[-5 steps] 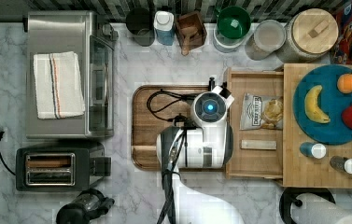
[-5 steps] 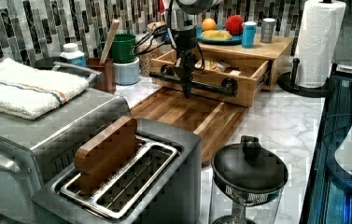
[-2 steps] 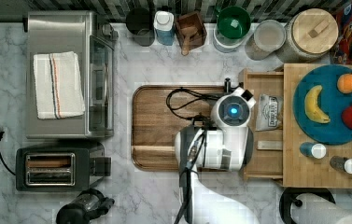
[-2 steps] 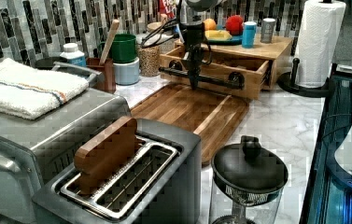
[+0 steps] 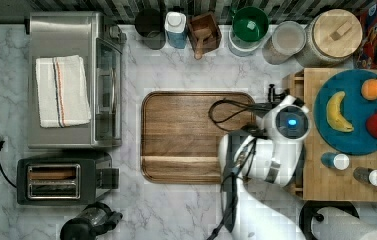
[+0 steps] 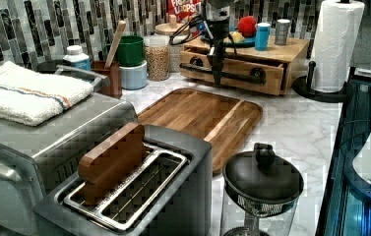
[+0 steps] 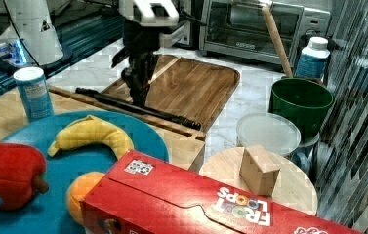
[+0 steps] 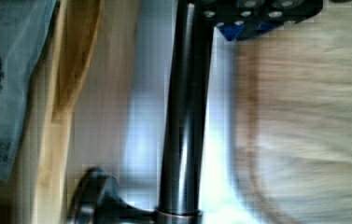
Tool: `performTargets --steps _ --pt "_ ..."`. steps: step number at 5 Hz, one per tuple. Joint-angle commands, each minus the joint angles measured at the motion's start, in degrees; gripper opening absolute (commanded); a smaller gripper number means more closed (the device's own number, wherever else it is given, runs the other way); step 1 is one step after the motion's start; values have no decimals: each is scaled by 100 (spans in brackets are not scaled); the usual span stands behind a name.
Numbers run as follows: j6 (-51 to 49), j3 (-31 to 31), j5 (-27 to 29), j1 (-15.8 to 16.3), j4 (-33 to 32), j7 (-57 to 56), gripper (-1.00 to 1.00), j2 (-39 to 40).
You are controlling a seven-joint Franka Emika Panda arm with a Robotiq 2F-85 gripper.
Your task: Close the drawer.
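One claw [image 6: 217, 78], its fingers closed, hangs at the drawer [image 6: 232, 74] handle. Drawer sits nearly shut under the slab [image 5: 348, 172], beside the tray [image 5: 186, 135] on the surface [image 5: 176, 65].

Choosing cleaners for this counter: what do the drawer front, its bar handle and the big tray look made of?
The drawer front looks like light unpainted wood with visible grain. Its handle seems dark metal, smooth and glossy, with a bright reflection along it. The tray looks like darker brown wood, streaked grain, matte.
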Motion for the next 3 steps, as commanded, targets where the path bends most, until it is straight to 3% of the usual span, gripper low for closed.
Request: performTargets --steps 1,3 --pt "-106 -501 -4 -1061 1243 -897 -100 496" --pt "-291 -483 -132 -1032 1296 -712 -100 491"
